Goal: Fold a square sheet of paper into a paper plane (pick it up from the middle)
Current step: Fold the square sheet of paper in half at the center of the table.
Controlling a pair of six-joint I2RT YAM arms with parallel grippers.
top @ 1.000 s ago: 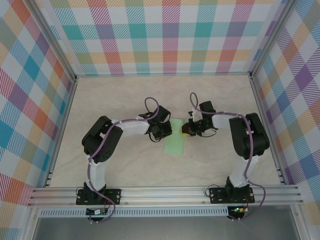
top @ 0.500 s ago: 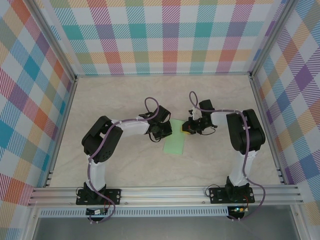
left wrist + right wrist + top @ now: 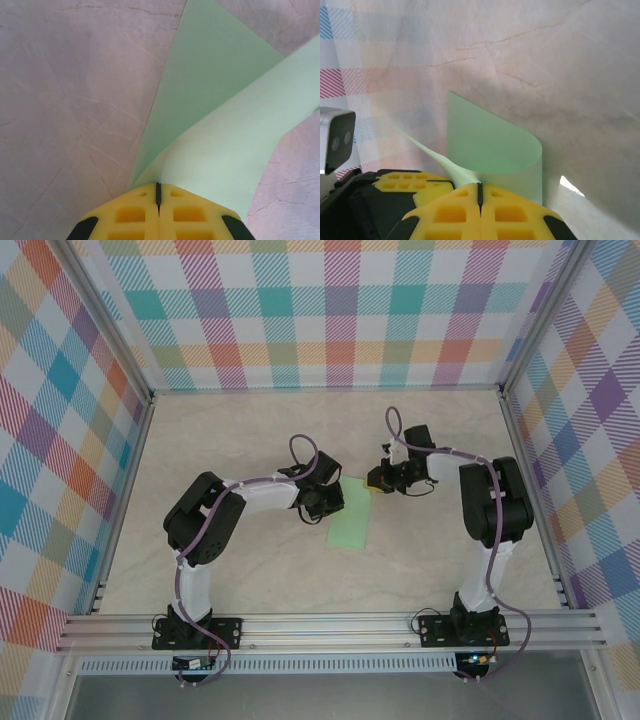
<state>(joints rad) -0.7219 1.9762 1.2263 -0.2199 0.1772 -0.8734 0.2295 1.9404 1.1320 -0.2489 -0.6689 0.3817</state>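
The light green sheet of paper [image 3: 349, 524] lies in the middle of the table, folded over on itself into a long strip. My left gripper [image 3: 331, 502] is shut on its left edge; in the left wrist view the sheet [image 3: 225, 145] curls up out of the closed left gripper [image 3: 158, 189]. My right gripper [image 3: 376, 480] is shut on the far right corner. In the right wrist view the paper [image 3: 490, 142] bends in a soft loop just ahead of the closed right gripper [image 3: 480, 189], and the left gripper's yellow fingers [image 3: 407, 181] sit close beside it.
The pale marbled tabletop [image 3: 250, 440] is ringed by checked walls [image 3: 330, 310] with metal posts. An aluminium rail [image 3: 330, 625] carries both arm bases along the near edge. The two wrists are very close together over the paper.
My right gripper has moved towards the far wall, taking its corner of the paper with it. The left arm has stayed still.
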